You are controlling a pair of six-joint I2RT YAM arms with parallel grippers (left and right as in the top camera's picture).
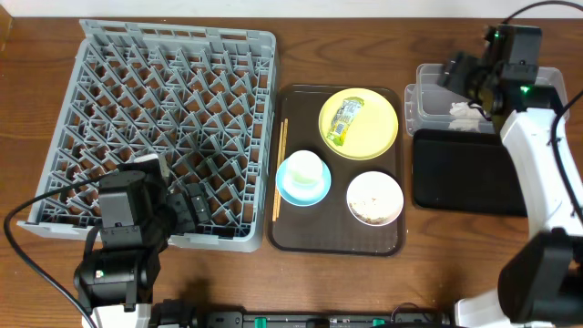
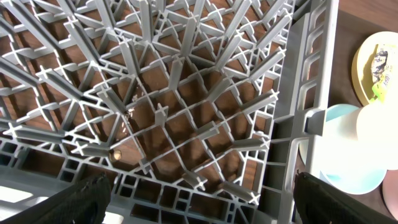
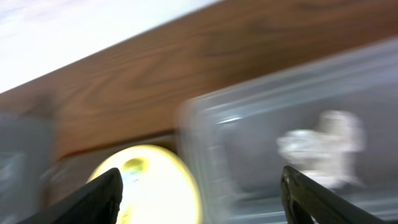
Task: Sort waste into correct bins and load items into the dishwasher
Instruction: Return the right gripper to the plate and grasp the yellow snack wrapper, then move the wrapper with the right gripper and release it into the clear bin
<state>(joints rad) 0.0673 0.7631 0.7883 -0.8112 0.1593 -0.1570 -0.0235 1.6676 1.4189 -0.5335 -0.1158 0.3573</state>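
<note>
Dishes sit on a brown serving tray at the middle of the desk. Toward the far edge of the tray, a round yellow plate carries a crumpled yellow-green wrapper. Toward the near edge, a light blue bowl holds a small white cup. Just right of it stands a white bowl with pale scraps inside. Thin wooden chopsticks lie along the tray's left rim.

A large grey dish rack fills the left side of the desk. Near the far right corner stands a clear plastic tub with white scraps in it. A shallow black tray lies just beside the tub, toward the near edge.

The left jaws hang over the rack's near right corner, spread wide with nothing between them. The right jaws hover above the clear tub, also spread wide and holding nothing. The right wrist view is blurred.
</note>
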